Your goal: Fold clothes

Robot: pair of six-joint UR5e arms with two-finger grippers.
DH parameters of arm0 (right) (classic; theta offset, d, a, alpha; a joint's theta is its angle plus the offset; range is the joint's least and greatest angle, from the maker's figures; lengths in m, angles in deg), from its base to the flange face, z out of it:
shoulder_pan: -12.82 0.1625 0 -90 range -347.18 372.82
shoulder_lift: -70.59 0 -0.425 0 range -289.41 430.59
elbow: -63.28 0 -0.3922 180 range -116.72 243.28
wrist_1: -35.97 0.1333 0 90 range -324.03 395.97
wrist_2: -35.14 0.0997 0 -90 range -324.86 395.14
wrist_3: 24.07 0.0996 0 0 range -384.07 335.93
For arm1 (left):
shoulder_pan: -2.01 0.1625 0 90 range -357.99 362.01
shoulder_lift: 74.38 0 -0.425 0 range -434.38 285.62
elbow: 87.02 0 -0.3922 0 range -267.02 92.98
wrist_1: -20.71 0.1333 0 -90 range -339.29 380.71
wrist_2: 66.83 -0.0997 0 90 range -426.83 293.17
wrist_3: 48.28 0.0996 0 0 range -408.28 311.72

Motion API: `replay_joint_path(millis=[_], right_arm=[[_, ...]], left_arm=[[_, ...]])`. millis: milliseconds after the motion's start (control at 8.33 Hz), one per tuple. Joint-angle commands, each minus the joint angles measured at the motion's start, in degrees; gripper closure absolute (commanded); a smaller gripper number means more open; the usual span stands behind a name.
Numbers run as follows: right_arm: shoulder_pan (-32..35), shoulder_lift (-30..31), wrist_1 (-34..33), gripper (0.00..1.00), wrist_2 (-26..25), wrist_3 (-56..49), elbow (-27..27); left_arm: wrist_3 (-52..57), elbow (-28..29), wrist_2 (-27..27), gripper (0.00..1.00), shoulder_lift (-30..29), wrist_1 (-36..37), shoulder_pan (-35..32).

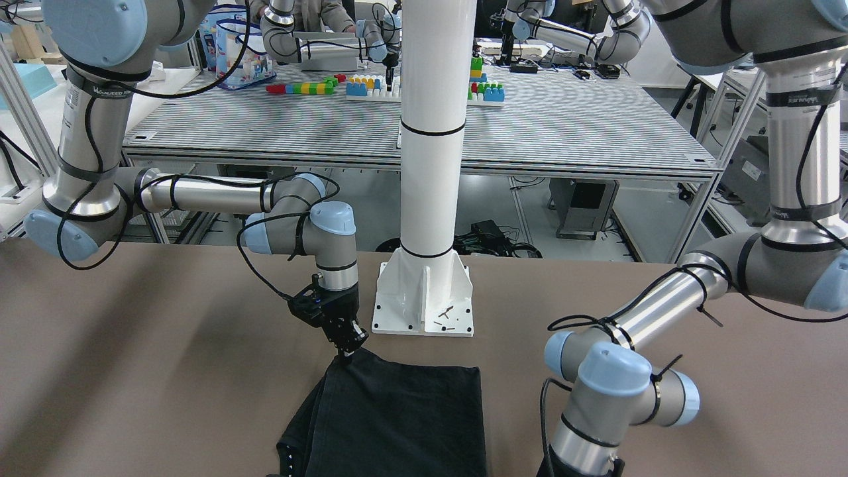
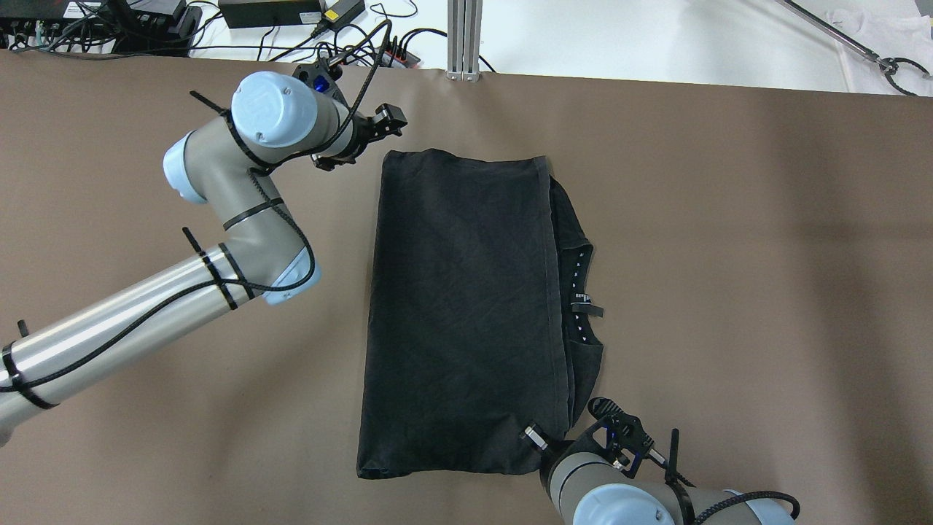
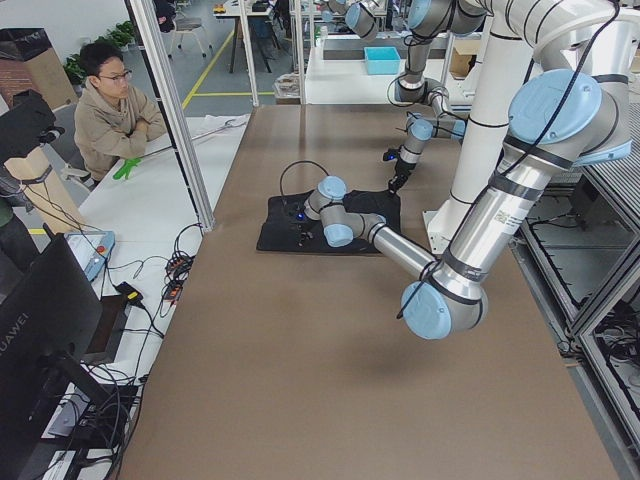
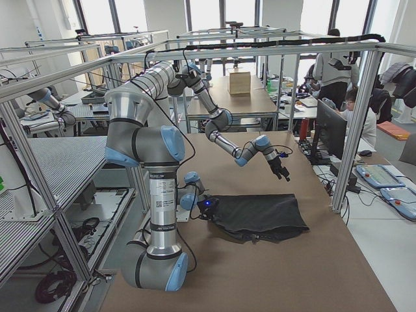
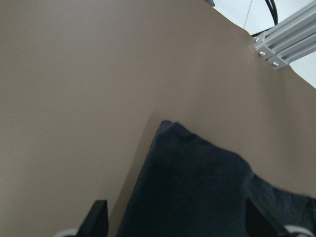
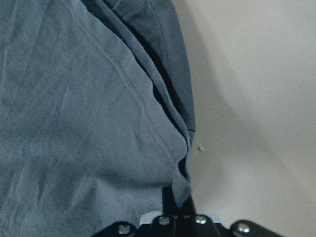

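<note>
The clothes [image 2: 466,306] are one black fabric piece, folded into a rectangle on the brown table, with a collar part sticking out on its right side [image 2: 579,292]. My right gripper [image 2: 538,437] is at its near right corner and shut on the edge of the clothes [image 6: 74,123]; the right wrist view shows the closed tips [image 6: 177,200] pinching the hem. It also shows in the front view [image 1: 344,350]. My left gripper [image 2: 388,122] hovers at the far left corner, open and empty; its fingers [image 5: 98,217] stand wide apart over the corner of the clothes [image 5: 197,187].
The white pillar's base plate [image 1: 424,305] stands on the table just behind the clothes [image 1: 404,411]. An aluminium post [image 2: 464,36] and cables [image 2: 350,29] sit past the table's far edge. An operator [image 3: 115,115] sits beside the table.
</note>
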Motion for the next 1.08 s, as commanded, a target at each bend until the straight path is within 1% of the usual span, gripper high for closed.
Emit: replay_joint_path(millis=[0, 240, 480, 600, 721, 961], right_arm=[[-0.91, 0.12, -0.26, 1.00, 0.15, 0.39, -0.17], [-0.82, 0.12, -0.26, 1.00, 0.24, 0.31, -0.17], [-0.82, 0.12, -0.26, 1.00, 0.24, 0.13, -0.17], [-0.82, 0.12, -0.26, 1.00, 0.33, 0.13, -0.26], [-0.82, 0.12, -0.26, 1.00, 0.33, 0.13, -0.09], [-0.91, 0.12, -0.26, 1.00, 0.33, 0.13, -0.09]], left_arm=[[-10.53, -16.60, -7.96, 0.00, 13.51, 0.66, 10.36], [-16.15, -24.00, -17.80, 0.01, 19.25, 4.52, 21.69], [-21.60, -26.75, -24.40, 0.13, 21.11, 7.51, 30.93], [-23.55, -26.93, -28.70, 0.16, 21.20, 7.61, 35.15], [-24.35, -26.76, -31.01, 0.19, 21.73, 7.79, 37.81], [-26.20, -26.06, -32.34, 0.25, 22.35, 7.79, 39.76]])
